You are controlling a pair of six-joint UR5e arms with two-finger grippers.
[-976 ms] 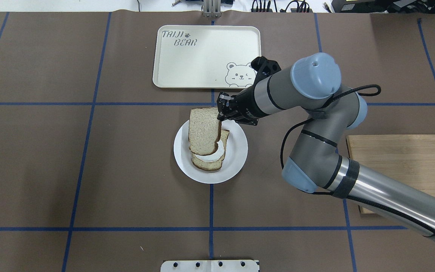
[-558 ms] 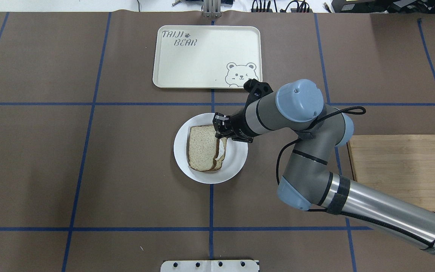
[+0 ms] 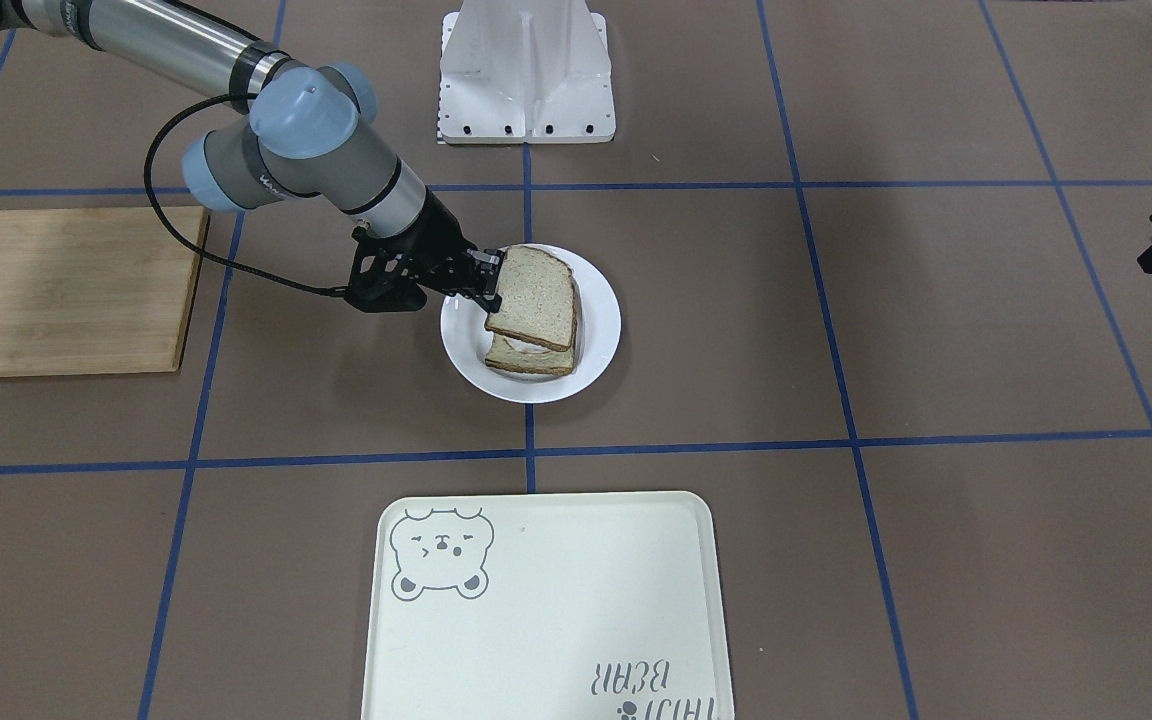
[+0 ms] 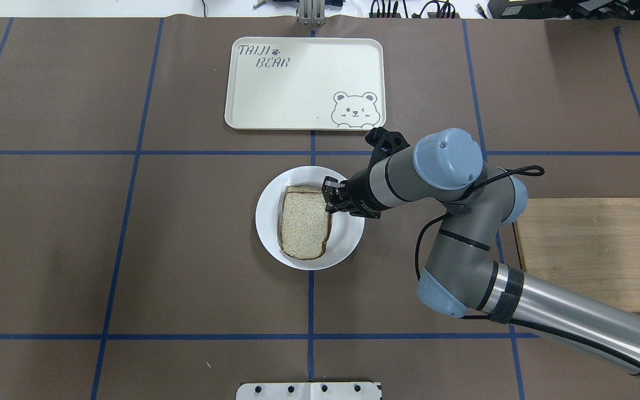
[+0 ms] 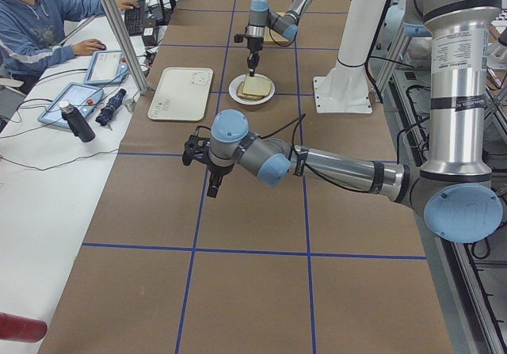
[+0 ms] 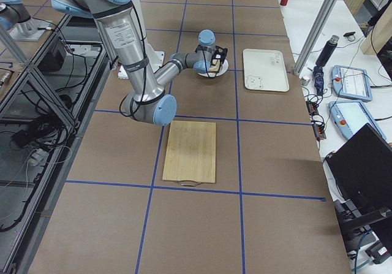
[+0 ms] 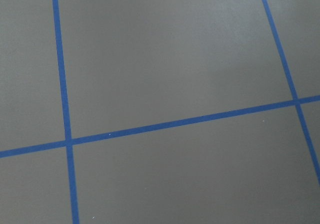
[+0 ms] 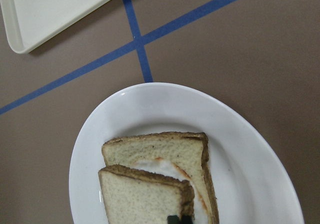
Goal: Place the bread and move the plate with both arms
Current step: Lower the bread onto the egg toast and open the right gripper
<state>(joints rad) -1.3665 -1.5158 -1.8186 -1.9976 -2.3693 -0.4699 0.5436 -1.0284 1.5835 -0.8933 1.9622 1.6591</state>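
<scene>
Plain wholewheat bread (image 4: 304,222) is lying on the round white plate (image 4: 348,244), pretty much mid-table. The right gripper (image 4: 329,198) reaches in from the right and nips the slice's far right corner. Cream "Taiji Bear" tray (image 4: 298,89) sits just beyond the plate, not touching. Wooden cutting board (image 4: 592,250) is off right, partly under the arm.

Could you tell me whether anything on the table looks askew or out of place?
Only the bread looks askew: it lies tilted on the egg-topped slice on the plate, its end at the right gripper raised and offset, so egg white shows beneath. Nothing looks spilled or damaged.
</scene>
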